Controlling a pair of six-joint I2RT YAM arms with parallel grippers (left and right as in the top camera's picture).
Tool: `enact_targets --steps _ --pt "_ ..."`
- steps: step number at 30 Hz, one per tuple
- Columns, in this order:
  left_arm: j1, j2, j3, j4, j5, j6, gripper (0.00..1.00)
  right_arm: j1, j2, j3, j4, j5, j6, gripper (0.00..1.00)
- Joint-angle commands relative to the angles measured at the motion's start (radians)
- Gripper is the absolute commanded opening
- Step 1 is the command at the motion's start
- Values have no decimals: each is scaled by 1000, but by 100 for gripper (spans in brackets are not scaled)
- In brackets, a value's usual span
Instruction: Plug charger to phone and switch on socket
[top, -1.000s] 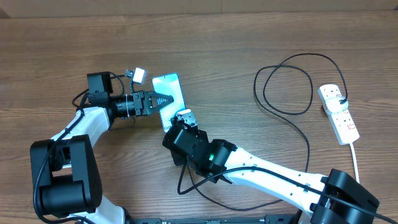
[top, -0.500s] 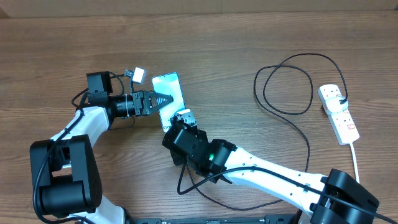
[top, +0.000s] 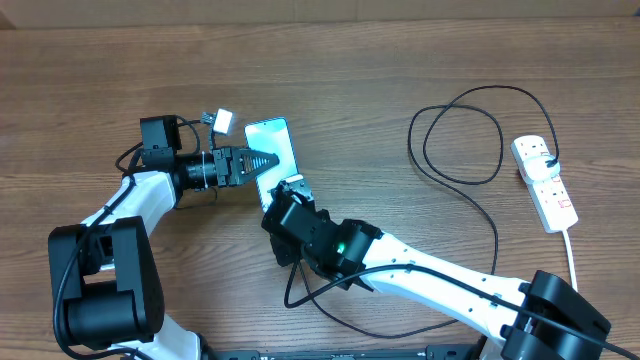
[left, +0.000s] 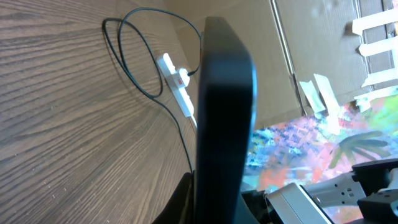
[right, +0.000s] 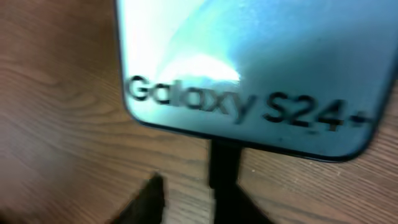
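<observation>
**Charger tip at the phone's lower end, right arm slightly shifted**

Since the earlier frame the right gripper (top: 292, 187) has edged a little leftward; nothing else has moved. The phone (top: 278, 140) is held up above the worktop (top: 400, 60), left of centre. Its long axis runs far to near, and the "Galaxy S24" end points at the right gripper. The left gripper (top: 262, 160) has its jaws closed, holding the phone's left side.

Only the right wrist view shows the charger's connector (right: 224, 165) touching the phone's lower edge; those jaws stand partly open. Overhead, the charger (top: 410, 140) loops near the socket (top: 545, 180), far right.
</observation>
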Motion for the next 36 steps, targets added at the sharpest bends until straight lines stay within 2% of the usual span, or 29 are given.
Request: enact_targets --steps 1,5,10,16,22,28,36 --pt "-21 -8 -11 -14 72 4 4 -25 -26 51 5 -7 -11 38" --pt "-21 -8 -11 -13 27 4 4 -25 -51 51 -19 -35 -11 49" --pt "-21 -8 -11 10 27 4 4 -26 -89 51 -51 -23 -11 66" --pt "-21 -8 -11 16 27 4 4 -26 -115 51 -122 40 -11 71" --pt "-21 -8 -11 16 27 3 4 -23 -116 47 -143 -52 -3 71" --pt "-21 -8 -11 16 27 -12 4 -17 -79 30 -113 -49 0 70" --pt "-21 -8 -11 16 27 -31 4 -12 -26 12 -95 -46 53 49"
